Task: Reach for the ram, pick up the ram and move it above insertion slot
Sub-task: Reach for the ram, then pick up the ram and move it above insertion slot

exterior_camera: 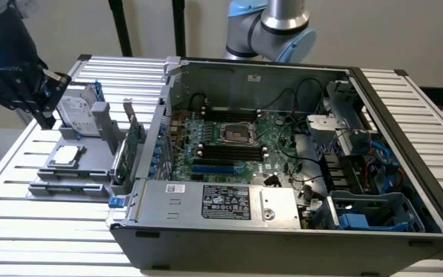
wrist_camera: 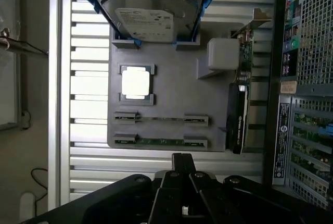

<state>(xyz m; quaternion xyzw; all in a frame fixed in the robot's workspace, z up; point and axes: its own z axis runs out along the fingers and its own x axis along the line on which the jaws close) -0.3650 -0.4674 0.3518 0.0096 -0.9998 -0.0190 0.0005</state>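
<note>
The gripper (wrist_camera: 182, 162) hangs at the upper left of the exterior view, clenched shut on nothing. It is well apart from the ram (wrist_camera: 158, 142), which lies on edge in the outermost slot of the grey holder (wrist_camera: 171, 86), at the lower left of that view (the slot beside it holds another stick). The likely trouble, as I judge it, is coming down unopened or off-line: that would knock the thin stick or catch the end clips (wrist_camera: 195, 143) rather than straddle it, and a skewed pinch could tilt it in the grasp.

Open computer case (exterior_camera: 283, 249) beside hard drive (wrist_camera: 151, 21), processor (wrist_camera: 136, 83)
</note>
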